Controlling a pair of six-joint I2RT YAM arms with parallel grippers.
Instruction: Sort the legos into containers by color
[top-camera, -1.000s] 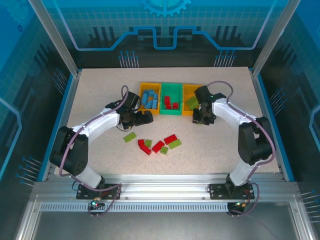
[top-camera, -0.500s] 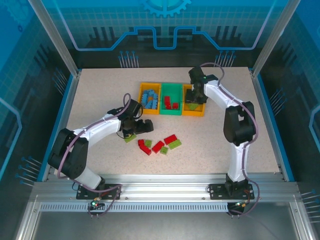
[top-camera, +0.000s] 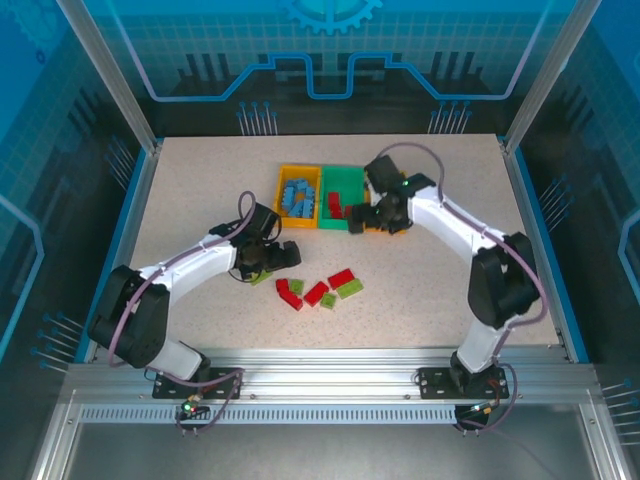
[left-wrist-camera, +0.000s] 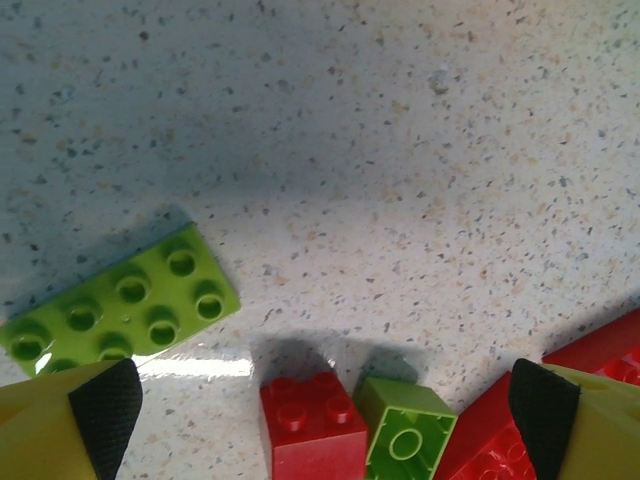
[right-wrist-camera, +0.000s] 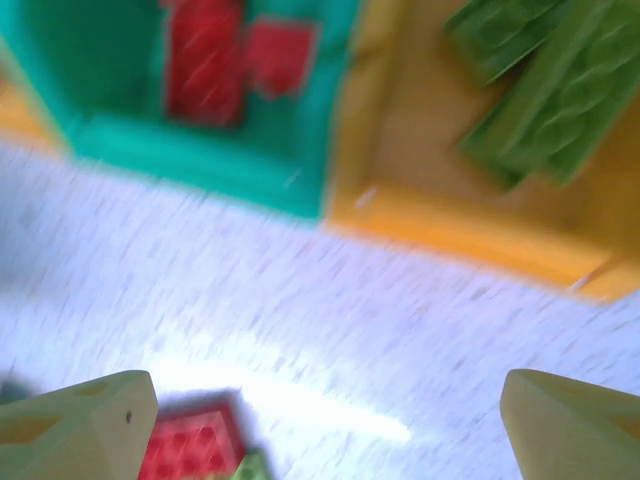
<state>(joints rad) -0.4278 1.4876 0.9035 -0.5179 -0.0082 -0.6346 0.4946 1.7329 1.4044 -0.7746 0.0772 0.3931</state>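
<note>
Three joined bins stand at the back: a yellow bin (top-camera: 300, 172) holding blue bricks (top-camera: 298, 197), a green bin (top-camera: 343, 176) (right-wrist-camera: 210, 160) with red bricks (right-wrist-camera: 205, 55), and a yellow bin (right-wrist-camera: 470, 235) with green bricks (right-wrist-camera: 540, 75). Loose bricks lie mid-table: a green plate (top-camera: 261, 276) (left-wrist-camera: 120, 305), red bricks (top-camera: 290, 293) (left-wrist-camera: 310, 425), and a small green brick (left-wrist-camera: 405, 440). My left gripper (top-camera: 283, 255) (left-wrist-camera: 325, 405) hangs open over the table just above the red and small green bricks, holding nothing. My right gripper (top-camera: 372, 218) (right-wrist-camera: 325, 425) is open and empty at the bins' front edge.
More loose bricks lie near the pile: red ones (top-camera: 342, 277) (top-camera: 316, 292) and green ones (top-camera: 350, 289) (top-camera: 328, 300). The right wrist view is blurred by motion. Aluminium frame posts (top-camera: 120, 90) and a rail (top-camera: 320, 360) border the table.
The right gripper went from the table to above the right yellow bin, then swung left and nearer, to the bins' front. The left gripper moved nearer, towards the loose bricks.
</note>
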